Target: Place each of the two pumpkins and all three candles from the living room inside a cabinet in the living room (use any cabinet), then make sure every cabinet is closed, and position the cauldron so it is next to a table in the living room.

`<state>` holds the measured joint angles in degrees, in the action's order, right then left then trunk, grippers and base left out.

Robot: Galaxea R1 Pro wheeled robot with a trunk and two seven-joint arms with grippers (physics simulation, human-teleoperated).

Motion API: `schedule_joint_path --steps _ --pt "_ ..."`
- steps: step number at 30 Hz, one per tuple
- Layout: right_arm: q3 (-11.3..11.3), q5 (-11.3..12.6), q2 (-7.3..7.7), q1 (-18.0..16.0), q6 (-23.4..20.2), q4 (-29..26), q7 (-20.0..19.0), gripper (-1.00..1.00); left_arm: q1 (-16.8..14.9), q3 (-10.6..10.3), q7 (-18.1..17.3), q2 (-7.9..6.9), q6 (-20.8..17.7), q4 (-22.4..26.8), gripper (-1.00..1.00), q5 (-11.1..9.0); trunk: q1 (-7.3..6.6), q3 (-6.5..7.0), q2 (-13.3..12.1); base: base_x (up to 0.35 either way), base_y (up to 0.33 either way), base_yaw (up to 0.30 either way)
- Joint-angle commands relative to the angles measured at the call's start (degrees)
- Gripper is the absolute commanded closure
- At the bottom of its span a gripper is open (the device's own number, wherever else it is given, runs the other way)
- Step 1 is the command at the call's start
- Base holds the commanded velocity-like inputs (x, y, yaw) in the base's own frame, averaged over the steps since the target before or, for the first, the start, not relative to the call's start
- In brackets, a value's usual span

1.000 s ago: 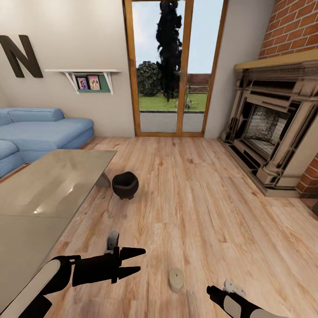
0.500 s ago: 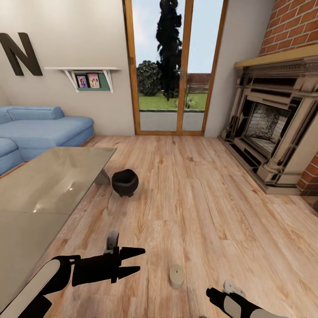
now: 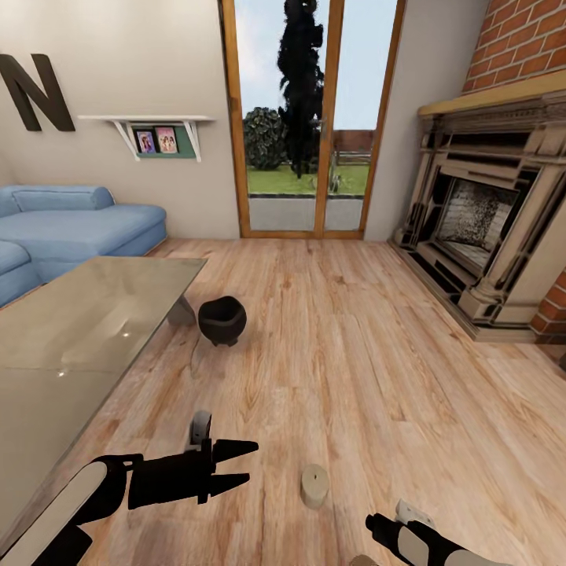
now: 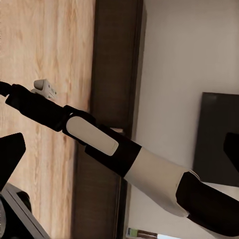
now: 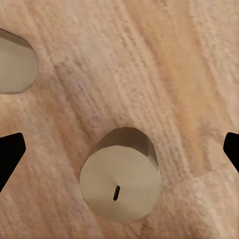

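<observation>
White-and-black arms, black pointed left tool (image 3: 245, 463) fingers

Left end effector (image 3: 245, 462) spread open, empty, right arm (image 3: 424, 542) low, forearm extended

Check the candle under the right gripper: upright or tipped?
Upright. The candle stands on the floor, flat top and wick slot facing the right wrist camera.

Light wood-plank floor (image 3: 369, 377) running from the glass doors toward the near edge. Standing on it: black cauldron (image 3: 222, 321) just beside the corner of the glass tabletop (image 3: 86, 330); one upright beige candle (image 3: 314, 485) nearer; another candle (image 5: 12, 62) close by, cut off at the frame edge, possibly upright too. Blue sofa (image 3: 79, 228) and fireplace (image 3: 487, 236) resting along the sides.
</observation>
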<state>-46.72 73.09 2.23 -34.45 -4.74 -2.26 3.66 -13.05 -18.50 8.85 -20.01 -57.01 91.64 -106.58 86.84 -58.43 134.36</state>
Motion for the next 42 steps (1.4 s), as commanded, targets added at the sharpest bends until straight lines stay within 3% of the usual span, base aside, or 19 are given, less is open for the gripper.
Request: schedule_joint_path --steps 1,24,32,42 --pt "-0.5 0.4 0.05 0.0 -0.3 -0.2 0.4 -1.0 0.0 0.0 0.6 -0.03 0.0 0.0 -1.0 -0.6 0.21 -0.23 0.4 0.0 0.0 0.0" --pt "-0.6 -0.3 0.05 0.0 -0.3 -0.3 0.1 -1.0 0.0 -0.1 0.6 -0.04 0.0 0.1 -1.0 -0.7 4.89 -4.44 8.9 0.0 0.0 0.0" --pt "-0.5 -6.4 0.0 0.0 -1.3 -0.3 -0.1 -1.0 0.0 -0.1 0.6 -0.1 0.0 0.1 -1.0 -0.7 5.09 -6.22 9.0 0.0 0.0 0.0" --pt "-0.5 -8.0 -0.51 0.0 -1.0 -0.4 -0.5 -1.0 0.0 -0.1 0.6 -0.11 0.0 0.1 -1.0 -0.7 5.2 -7.1 9.1 0.0 0.0 0.0"
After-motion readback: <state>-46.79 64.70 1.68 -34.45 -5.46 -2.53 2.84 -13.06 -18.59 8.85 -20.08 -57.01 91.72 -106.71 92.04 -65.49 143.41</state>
